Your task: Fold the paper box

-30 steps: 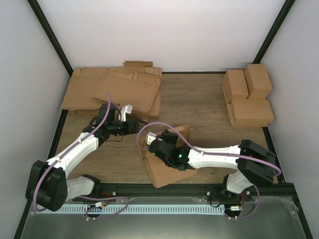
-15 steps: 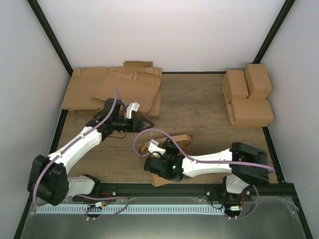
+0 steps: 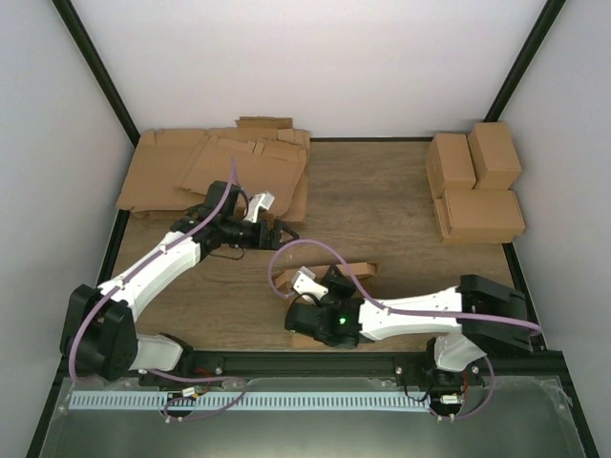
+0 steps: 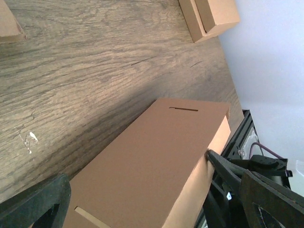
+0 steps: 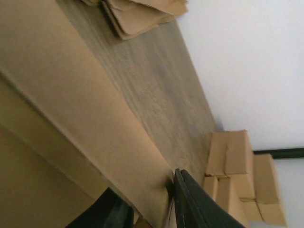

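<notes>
Grips the paper box (image 3: 355, 270) by one edge in the partly open right gripper (image 3: 329, 280), near the front middle of the table (image 3: 401, 219). Holds the left gripper (image 3: 284, 232) spread wide and empty, near the box's far left. Shows flat cardboard sheets (image 3: 191, 172) back left and closed boxes (image 3: 474, 186) back right.

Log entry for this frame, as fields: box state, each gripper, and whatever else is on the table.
paper box: formed into an oblong, slotted face to the back, upright on the table, largely hidden under the right arm in the top view
left gripper: open, empty, aimed toward the box, not touching it
right gripper: partly open around an edge of the box
flat cardboard sheets: piled at the far left corner
finished boxes: grouped at the far right
</notes>
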### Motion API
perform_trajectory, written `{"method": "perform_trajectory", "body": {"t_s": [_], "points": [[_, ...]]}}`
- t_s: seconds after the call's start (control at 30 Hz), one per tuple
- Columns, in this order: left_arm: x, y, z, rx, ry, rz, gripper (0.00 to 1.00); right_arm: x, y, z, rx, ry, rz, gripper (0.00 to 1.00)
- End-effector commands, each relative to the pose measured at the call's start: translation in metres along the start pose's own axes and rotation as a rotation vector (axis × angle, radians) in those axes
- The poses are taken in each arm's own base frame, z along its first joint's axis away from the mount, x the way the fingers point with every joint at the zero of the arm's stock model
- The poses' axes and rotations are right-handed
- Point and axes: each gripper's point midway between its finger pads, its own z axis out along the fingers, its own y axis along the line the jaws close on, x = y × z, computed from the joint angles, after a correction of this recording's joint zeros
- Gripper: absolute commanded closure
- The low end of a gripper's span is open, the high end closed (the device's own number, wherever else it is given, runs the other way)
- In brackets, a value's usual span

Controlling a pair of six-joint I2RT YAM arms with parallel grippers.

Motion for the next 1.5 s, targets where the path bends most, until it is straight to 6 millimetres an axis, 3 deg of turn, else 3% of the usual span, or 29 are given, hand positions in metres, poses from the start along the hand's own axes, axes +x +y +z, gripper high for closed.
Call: {"method": "perform_trajectory", "body": {"t_s": [0.0, 0.07, 0.1, 0.37, 0.47, 0.5, 0.57, 0.67, 0.73, 0.83, 0.93, 1.0, 1.1, 1.2, 1.33, 1.47], "points": [[-0.001, 0.000, 0.006, 0.003, 0.045, 0.021, 0.00, -0.009, 0.037, -0.015, -0.302, -0.094, 0.041, 0.67], [0.000, 0.002, 0.010, 0.006, 0.058, 0.015, 0.00, -0.014, 0.040, -0.022, -0.365, -0.140, 0.053, 0.47], [0.000, 0.003, 0.013, 0.008, 0.064, 0.014, 0.00, -0.015, 0.042, -0.025, -0.389, -0.154, 0.054, 0.42], [0.015, 0.009, 0.038, 0.036, 0.159, 0.017, 0.01, -0.028, 0.042, -0.044, -0.516, -0.230, 0.110, 0.38], [0.019, 0.010, 0.047, 0.035, 0.192, 0.026, 0.02, -0.041, 0.035, -0.060, -0.607, -0.299, 0.175, 0.19], [0.020, 0.009, 0.049, 0.036, 0.197, 0.030, 0.02, -0.045, 0.030, -0.064, -0.631, -0.315, 0.211, 0.17], [0.020, 0.009, 0.051, 0.038, 0.199, 0.036, 0.02, -0.050, 0.020, -0.069, -0.675, -0.335, 0.283, 0.15], [0.019, 0.013, 0.053, 0.023, 0.199, 0.027, 0.03, -0.050, 0.000, -0.060, -0.714, -0.310, 0.408, 0.14], [0.008, 0.013, 0.047, 0.016, 0.158, 0.009, 0.06, -0.049, -0.012, -0.056, -0.729, -0.297, 0.473, 0.14], [-0.003, -0.001, 0.040, 0.066, 0.117, 0.026, 0.06, -0.051, -0.030, -0.062, -0.768, -0.321, 0.582, 0.12], [0.001, -0.006, 0.042, 0.090, 0.158, 0.039, 0.07, -0.054, -0.053, -0.071, -0.787, -0.341, 0.749, 0.01], [0.006, -0.001, 0.043, 0.065, 0.182, 0.043, 0.10, -0.052, -0.067, -0.073, -0.775, -0.330, 0.865, 0.00], [0.008, 0.001, 0.040, 0.046, 0.167, 0.042, 0.14, -0.033, -0.084, -0.060, -0.692, -0.177, 1.113, 0.00], [0.008, -0.005, 0.037, 0.062, 0.159, 0.046, 0.21, -0.022, -0.082, -0.050, -0.704, 0.002, 1.282, 0.00], [0.010, -0.012, 0.034, 0.061, 0.145, 0.072, 0.25, -0.025, -0.065, -0.040, -0.794, 0.176, 1.464, 0.00], [0.016, -0.013, 0.031, 0.046, 0.134, 0.093, 0.27, -0.035, -0.060, -0.034, -0.858, 0.213, 1.651, 0.11]]}}
